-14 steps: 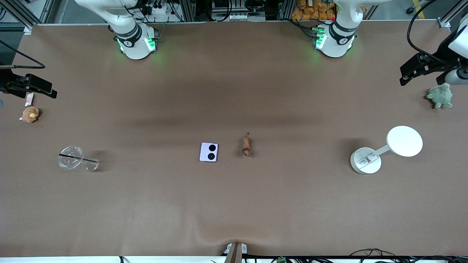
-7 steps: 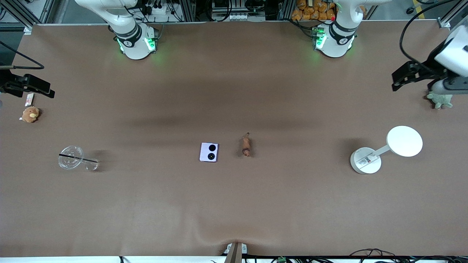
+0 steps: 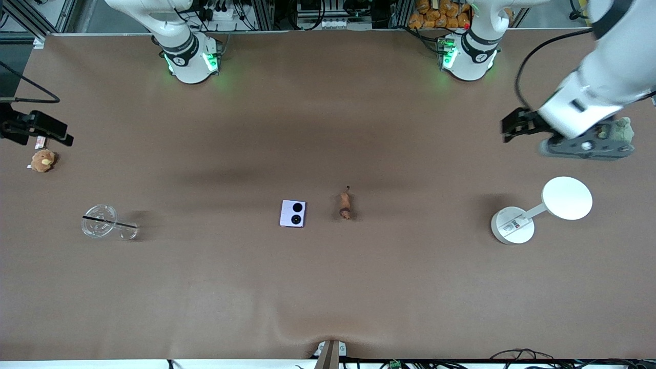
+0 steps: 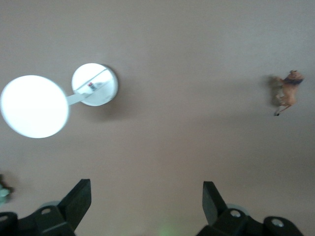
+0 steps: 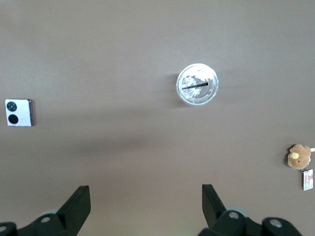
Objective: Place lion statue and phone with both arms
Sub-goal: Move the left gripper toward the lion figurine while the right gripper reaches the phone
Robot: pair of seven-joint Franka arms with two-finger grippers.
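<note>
The lion statue (image 3: 345,205) stands on its feet on the bare table (image 3: 328,287) near the middle, its long axis running toward and away from the front camera, with the thin tail at the end farther from that camera and the head at the nearer end. The phone (image 3: 293,213) lies flat just beside it, toward the right arm's end of the table, apart from it; its back is up, and its two black camera circles are lined up one nearer and one farther from the front camera. The left gripper (image 4: 147,204) is up in the air over the left arm's end of the table, beside a green plush turtle (image 3: 621,130) that the arm partly covers; its fingers are spread wide and hold nothing. The right gripper (image 5: 145,204) hangs over the right arm's end of the table, above a tan plush toy (image 3: 42,160), fingers also spread wide and empty. A clear plastic cup (image 3: 102,222) stands nearer the front camera than the plush toy, with a black straw (image 3: 109,222) across it. A white desk lamp (image 3: 540,209) with a round head and round base stands near the left arm's end.
</note>
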